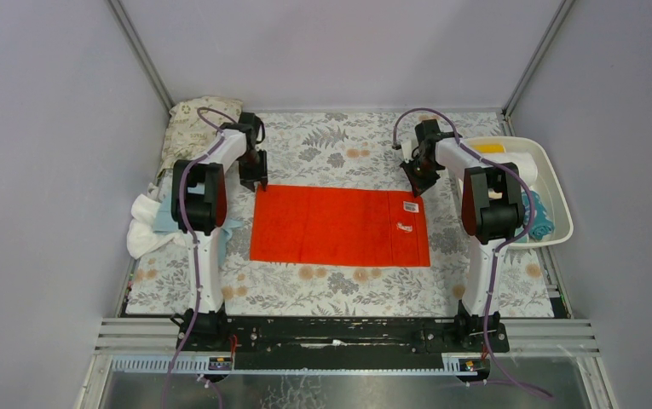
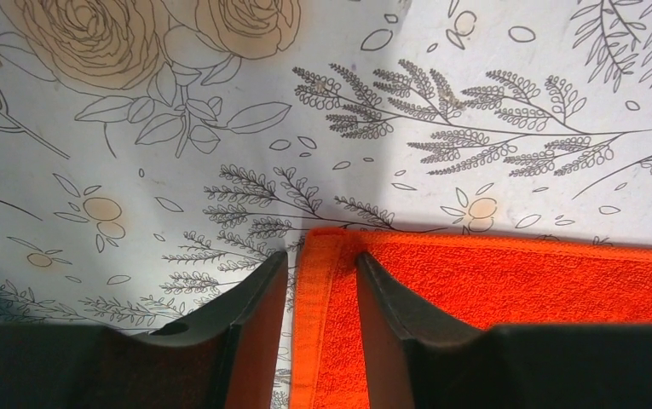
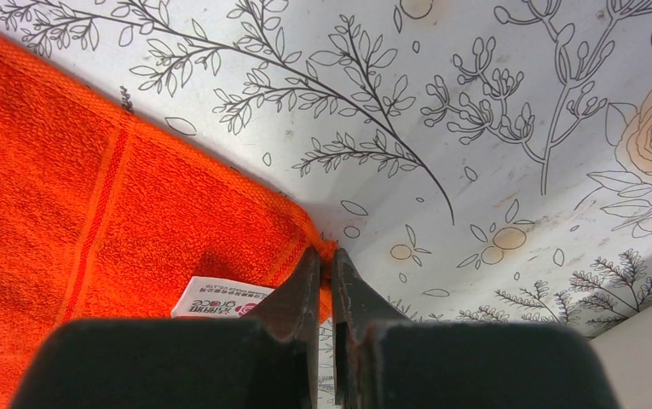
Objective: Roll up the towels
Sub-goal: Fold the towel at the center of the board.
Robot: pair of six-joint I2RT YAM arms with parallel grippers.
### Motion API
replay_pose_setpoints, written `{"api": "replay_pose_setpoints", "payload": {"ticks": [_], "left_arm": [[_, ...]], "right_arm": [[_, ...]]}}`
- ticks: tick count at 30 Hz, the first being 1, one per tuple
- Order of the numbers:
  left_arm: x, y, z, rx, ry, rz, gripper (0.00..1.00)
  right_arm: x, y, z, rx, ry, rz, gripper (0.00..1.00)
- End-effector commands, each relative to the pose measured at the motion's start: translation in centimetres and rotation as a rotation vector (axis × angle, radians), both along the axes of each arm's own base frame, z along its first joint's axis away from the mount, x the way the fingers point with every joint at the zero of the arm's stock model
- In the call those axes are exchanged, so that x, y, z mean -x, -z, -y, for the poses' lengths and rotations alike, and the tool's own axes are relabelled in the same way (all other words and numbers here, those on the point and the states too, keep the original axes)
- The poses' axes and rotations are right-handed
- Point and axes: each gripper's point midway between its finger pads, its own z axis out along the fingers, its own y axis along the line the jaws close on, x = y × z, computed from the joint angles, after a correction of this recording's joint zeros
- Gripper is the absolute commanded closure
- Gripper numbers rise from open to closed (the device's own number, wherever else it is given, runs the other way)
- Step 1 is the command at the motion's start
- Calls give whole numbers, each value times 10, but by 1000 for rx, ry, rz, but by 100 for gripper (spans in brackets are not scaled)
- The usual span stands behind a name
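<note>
The orange-red towel (image 1: 339, 226) is lying spread flat in the middle of the floral mat (image 1: 348, 136), its long sides running left to right, with a white label (image 3: 220, 302) showing near its far right corner. The left pincer (image 1: 254, 182) is standing released over the towel's far left corner: in the left wrist view one finger (image 2: 250, 302) is resting on the mat just outside the hem while the other (image 2: 386, 298) is sitting on the orange cloth, so the left edge is lying in the gap between them. The right pincer (image 1: 413, 189) is pressing down at the far right corner, its jaws clenched on the very tip of the orange-red towel. A white towel (image 1: 143, 230) and a light blue towel (image 1: 169, 220) are lying crumpled at the mat's left edge, well apart from both pincers, and a teal towel (image 1: 539, 221) is sitting rolled in the white bin (image 1: 561, 196) on the right.
</note>
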Motion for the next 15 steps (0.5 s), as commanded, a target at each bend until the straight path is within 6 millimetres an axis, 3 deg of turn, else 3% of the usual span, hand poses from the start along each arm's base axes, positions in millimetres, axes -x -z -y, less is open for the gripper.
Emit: {"api": "replay_pose_setpoints", "payload": {"ticks": [1, 9, 15], "left_arm": [[10, 39, -18, -4, -22, -98, 65], [6, 43, -18, 113, -54, -109, 65], [15, 54, -13, 91, -33, -146, 73]], "right_arm": [[-1, 21, 16, 82, -9, -27, 100], [0, 22, 17, 87, -11, -32, 100], [-1, 21, 16, 80, -9, -27, 100]]}}
